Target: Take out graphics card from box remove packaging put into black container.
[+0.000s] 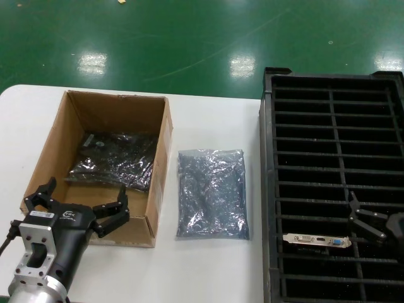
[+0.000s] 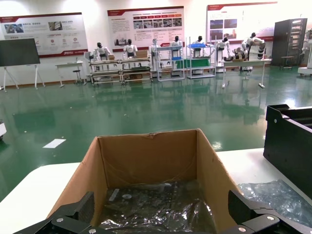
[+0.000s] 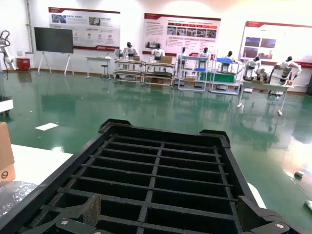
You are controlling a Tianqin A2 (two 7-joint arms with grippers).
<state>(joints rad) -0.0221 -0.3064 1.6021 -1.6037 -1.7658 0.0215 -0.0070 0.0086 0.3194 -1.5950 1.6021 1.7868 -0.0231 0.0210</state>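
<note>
Graphics card [image 1: 315,240] is lying seated in a slot of the black container [image 1: 332,85], bracket showing. Right gripper [image 1: 369,222] is being held spread and empty just beside the card. Emptied packaging [image 1: 211,192] is lying on the table between the container and the box [image 1: 161,148]. Left gripper [image 1: 77,206], released, is being held over the box's near wall, above another bagged card [image 1: 113,160] (contents obscured by crinkled plastic). A good pick is being judged to need jaws lowered squarely onto the bag's edge.
</note>
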